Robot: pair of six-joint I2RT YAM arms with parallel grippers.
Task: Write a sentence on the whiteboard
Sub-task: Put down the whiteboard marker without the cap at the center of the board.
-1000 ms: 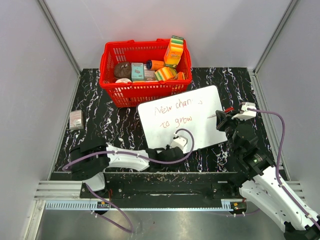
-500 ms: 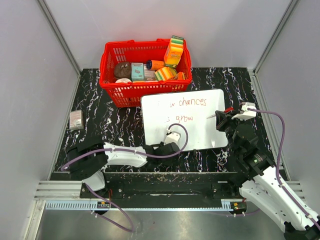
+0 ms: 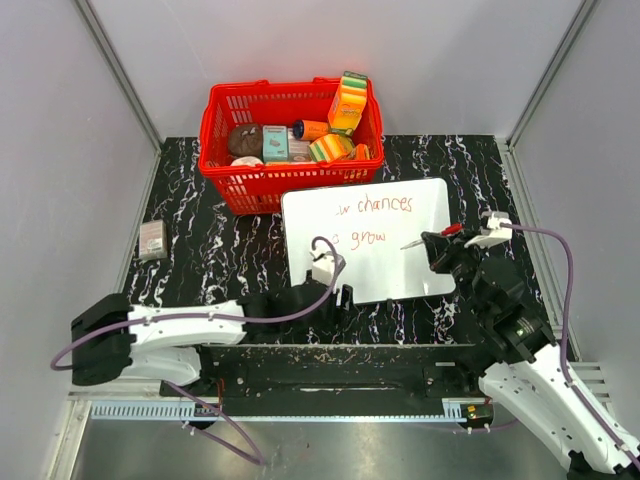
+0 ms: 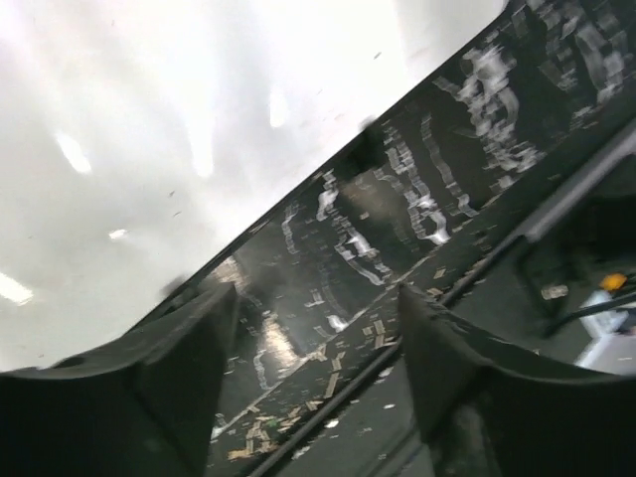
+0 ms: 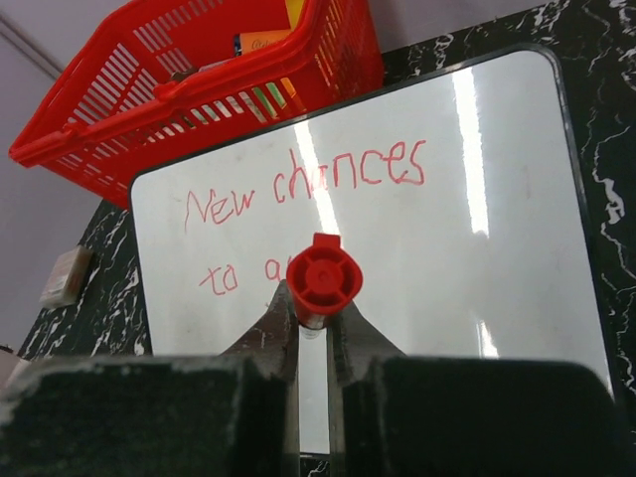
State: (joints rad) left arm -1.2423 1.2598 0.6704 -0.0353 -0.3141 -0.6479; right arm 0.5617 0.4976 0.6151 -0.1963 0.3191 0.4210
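Whiteboard (image 3: 385, 270) at frame centre, red sentence (image 3: 372, 206) across its upper half.
Top-left edge just beside the red basket (image 3: 288, 190); bare table (image 3: 480, 170) to its right. Right gripper (image 5: 316, 316) pinches a red marker (image 5: 323, 278) over the board; left gripper (image 4: 316, 308), fingers spread and empty, at the lower edge. In the top view glare hides the first words.

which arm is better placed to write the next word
Right: the right gripper is shut on the red marker over the whiteboard, by the sentence; the left gripper is open, empty, at the board's near edge.
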